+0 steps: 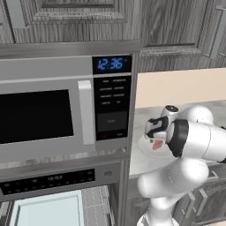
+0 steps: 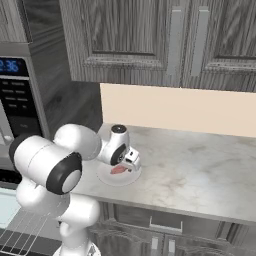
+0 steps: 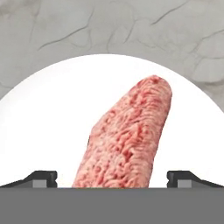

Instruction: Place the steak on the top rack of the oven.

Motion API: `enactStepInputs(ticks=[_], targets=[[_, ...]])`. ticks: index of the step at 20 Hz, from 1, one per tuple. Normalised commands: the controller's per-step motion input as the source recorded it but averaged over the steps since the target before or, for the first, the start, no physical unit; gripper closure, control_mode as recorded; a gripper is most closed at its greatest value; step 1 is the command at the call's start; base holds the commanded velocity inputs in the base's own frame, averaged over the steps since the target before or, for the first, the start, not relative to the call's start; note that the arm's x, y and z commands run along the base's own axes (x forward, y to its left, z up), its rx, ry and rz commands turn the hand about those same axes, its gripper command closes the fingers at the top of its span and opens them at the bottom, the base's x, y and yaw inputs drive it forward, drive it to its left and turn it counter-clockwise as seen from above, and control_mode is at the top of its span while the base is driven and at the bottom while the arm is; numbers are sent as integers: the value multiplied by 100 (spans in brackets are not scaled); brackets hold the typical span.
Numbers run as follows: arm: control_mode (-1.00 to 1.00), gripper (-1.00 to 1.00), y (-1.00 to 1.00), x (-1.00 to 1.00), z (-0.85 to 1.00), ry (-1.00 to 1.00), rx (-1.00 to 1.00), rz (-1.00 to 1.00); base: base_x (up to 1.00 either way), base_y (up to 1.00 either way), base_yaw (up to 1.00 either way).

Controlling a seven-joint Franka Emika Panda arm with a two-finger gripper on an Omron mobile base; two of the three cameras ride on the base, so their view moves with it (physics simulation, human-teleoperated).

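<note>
Hovering over the steak [image 3: 127,140] on a white plate [image 3: 52,127], the hand [image 3: 112,178] gapes above marbled grey tabletop [image 2: 200,170].

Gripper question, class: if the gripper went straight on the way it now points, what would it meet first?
Most likely the steak, which lies on the white plate between the open gripper fingertips; the exact gap is unclear.

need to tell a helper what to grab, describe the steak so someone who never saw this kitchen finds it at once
Start at the microwave with the blue clock, then move right onto the pale marble counter. A round white plate sits there under the open gripper. The steak is the small oblong red-pink slab lying on that plate, the only red thing on the counter.
</note>
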Motion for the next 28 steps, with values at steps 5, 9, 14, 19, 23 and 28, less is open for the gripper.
enactStepInputs(ticks=[5,9,14,19,23,28], targets=[[-100,100,2,3,-43,0,0,0,0,0,0],[-100,100,6,0,-20,-1,0,0,0,0,0],[-100,100,7,0,3,-1,0,0,0,0,0],[-100,100,23,-18,51,-2,-2,1,0,0,0],[-100,100,21,-60,96,-2,0,3,0,0,0],[-100,100,21,-88,97,-1,0,3,0,0,0]])
